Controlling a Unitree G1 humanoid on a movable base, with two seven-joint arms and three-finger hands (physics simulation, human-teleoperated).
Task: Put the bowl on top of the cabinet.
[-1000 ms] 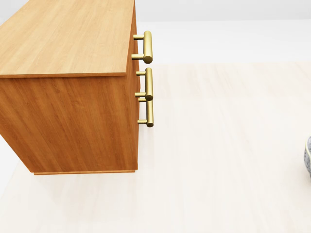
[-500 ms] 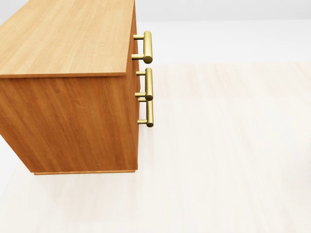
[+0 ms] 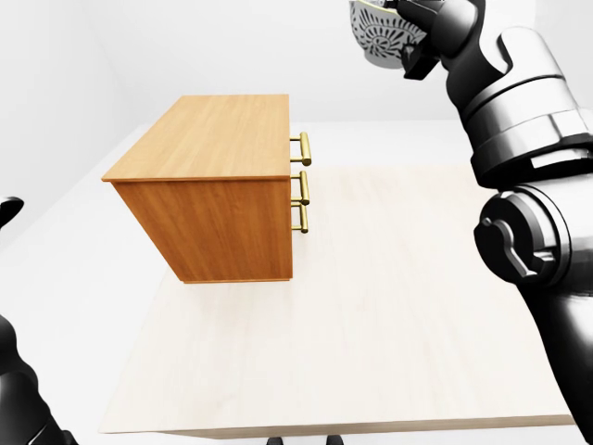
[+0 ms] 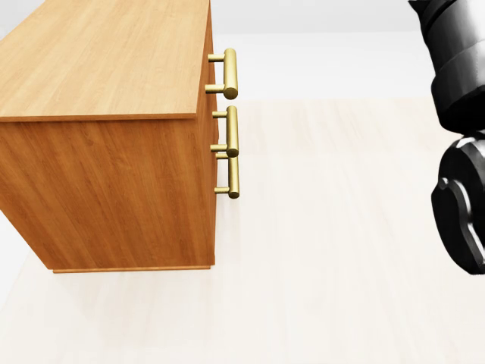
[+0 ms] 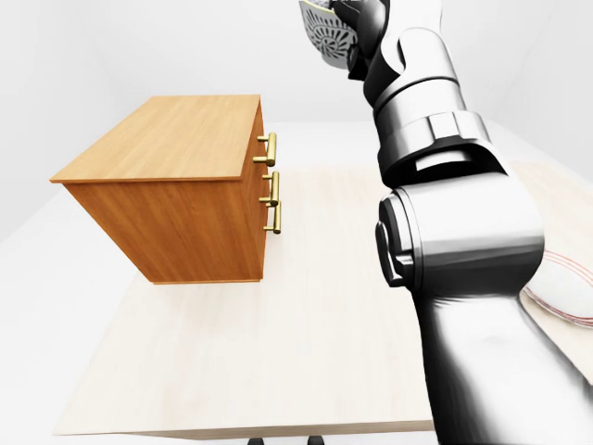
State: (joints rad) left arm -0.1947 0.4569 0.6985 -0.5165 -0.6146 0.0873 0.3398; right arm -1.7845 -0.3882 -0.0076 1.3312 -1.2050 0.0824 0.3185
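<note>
A blue-and-white patterned bowl (image 3: 378,39) hangs high in the air at the top of the left-eye view, to the right of and above the cabinet. My right hand (image 3: 414,42) is shut on its rim, and the arm (image 4: 461,144) rises along the right edge of the head view. The wooden cabinet (image 3: 218,139) stands on the table at the left, its flat top bare, with brass handles (image 3: 302,176) on its right face. Only a dark tip of my left hand (image 3: 8,211) shows at the left edge, far from the cabinet.
The cabinet rests on a pale wooden table (image 3: 371,324) whose near edge runs along the bottom of the eye views. A white plate with a red rim (image 5: 567,289) lies at the right, partly behind my right arm.
In the head view the bowl at the right edge went out of sight, and my right arm has since come up into the right side. The cabinet has not moved.
</note>
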